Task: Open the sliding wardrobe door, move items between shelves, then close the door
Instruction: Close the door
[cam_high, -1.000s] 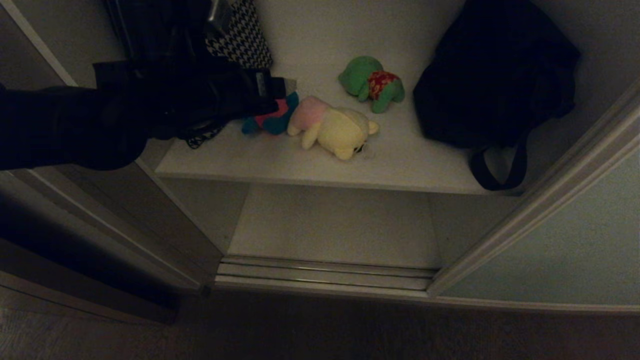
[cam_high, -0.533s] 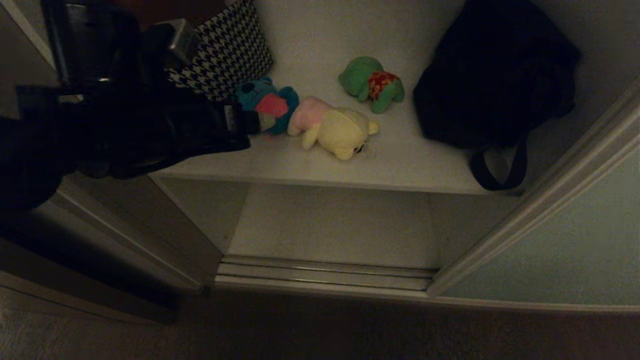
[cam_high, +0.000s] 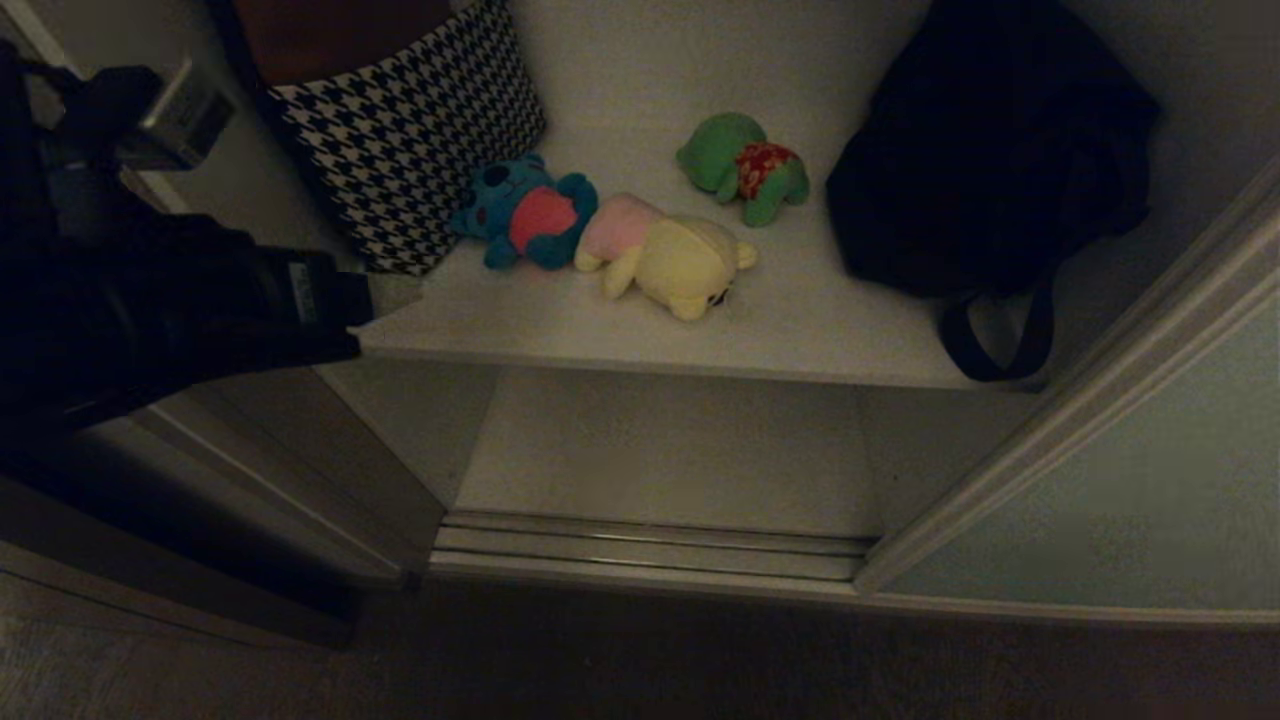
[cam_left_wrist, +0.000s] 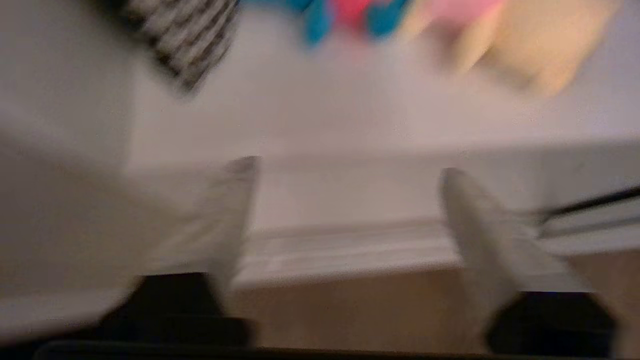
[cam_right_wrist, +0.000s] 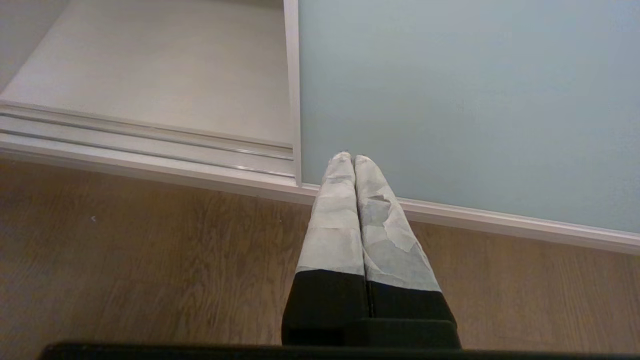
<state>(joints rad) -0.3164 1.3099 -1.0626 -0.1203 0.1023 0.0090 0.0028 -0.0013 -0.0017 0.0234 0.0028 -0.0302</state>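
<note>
Three plush items lie on the upper shelf (cam_high: 620, 320): a blue one with a pink belly (cam_high: 525, 210), a cream-yellow one with pink (cam_high: 670, 255) and a green one with red (cam_high: 745, 165). My left gripper (cam_high: 390, 295) hangs at the shelf's front left corner, apart from the toys, open and empty. In the left wrist view its fingers (cam_left_wrist: 235, 210) stand wide apart before the shelf edge, with the blue toy (cam_left_wrist: 350, 15) beyond. The sliding wardrobe door (cam_high: 1130, 480) stands slid to the right. My right gripper (cam_right_wrist: 348, 159) is shut, parked low before the door (cam_right_wrist: 475, 100).
A houndstooth item (cam_high: 410, 140) fills the shelf's back left. A black strapped bag (cam_high: 990, 140) sits at the right. Below is the lower shelf (cam_high: 680, 450), then the ribbed floor track (cam_high: 650, 545) and a wood floor (cam_right_wrist: 125, 260).
My left gripper has drawn back from the blue toy, leftward and toward the shelf's front edge. The blue toy now shows fully and stays on the shelf. The right arm has not moved.
</note>
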